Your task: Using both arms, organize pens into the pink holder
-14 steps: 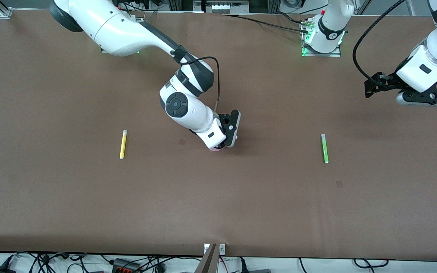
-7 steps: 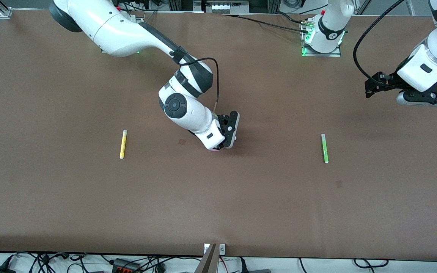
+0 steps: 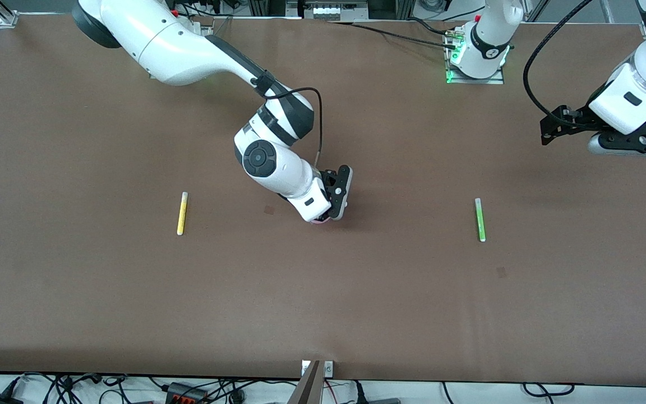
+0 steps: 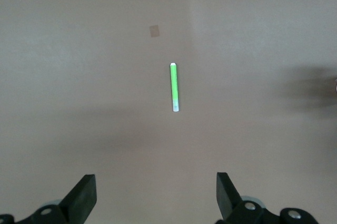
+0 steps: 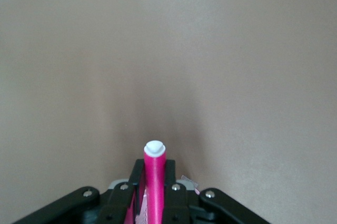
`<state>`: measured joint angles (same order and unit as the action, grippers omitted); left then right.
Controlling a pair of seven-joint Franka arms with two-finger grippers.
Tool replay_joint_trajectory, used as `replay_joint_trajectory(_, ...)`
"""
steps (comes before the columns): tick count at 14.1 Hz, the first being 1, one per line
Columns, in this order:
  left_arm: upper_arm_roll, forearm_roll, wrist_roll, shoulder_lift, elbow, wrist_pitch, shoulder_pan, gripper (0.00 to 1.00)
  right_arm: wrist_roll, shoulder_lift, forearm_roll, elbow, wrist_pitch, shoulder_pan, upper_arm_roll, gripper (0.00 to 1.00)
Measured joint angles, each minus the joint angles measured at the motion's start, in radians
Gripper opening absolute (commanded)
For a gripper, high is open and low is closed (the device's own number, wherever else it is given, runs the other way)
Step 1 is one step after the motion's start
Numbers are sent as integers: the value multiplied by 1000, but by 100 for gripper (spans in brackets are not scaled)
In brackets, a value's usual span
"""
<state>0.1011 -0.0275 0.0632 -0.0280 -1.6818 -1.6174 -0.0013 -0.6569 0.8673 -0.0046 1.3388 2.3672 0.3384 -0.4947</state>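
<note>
R gripper (image 3: 331, 216), clamped on the magenta pen (image 5: 155, 182), is easing slightly lower over the pink holder (image 3: 318, 221) at table centre for the drop, while L gripper (image 4: 155, 195), fingers spread, is drifting up w/ green pen (image 3: 479, 219) and yellow pen (image 3: 181, 213) waiting.

white arms (image 3: 183, 45), black bands, cables

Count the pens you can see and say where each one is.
3. The yellow pen lies toward the right arm's end of the table, the green pen toward the left arm's end, and the magenta pen is in the right gripper. Others may be hidden.
</note>
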Motion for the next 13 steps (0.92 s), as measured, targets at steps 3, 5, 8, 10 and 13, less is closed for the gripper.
replay_joint_trajectory(3, 0, 0, 0, 1, 0, 0, 0, 100, 1, 0, 0, 0, 1, -1, 0, 100)
replay_joint_trajectory(5, 0, 0, 0, 2, 0, 0, 0, 100, 2, 0, 0, -1, 1, -3, 0, 100)
replay_joint_trajectory(8, 0, 0, 0, 2, 0, 0, 0, 100, 7, -6, 1, -6, 2, -3, -1, 100)
replay_joint_trajectory(10, -1, 0, 0, 3, 1, 0, 0, 100, 29, -23, 1, -7, 3, -3, -3, 100)
replay_joint_trajectory(13, -1, 0, 0, 5, 2, 0, 1, 100, 84, -78, 1, -12, 2, -3, -5, 100)
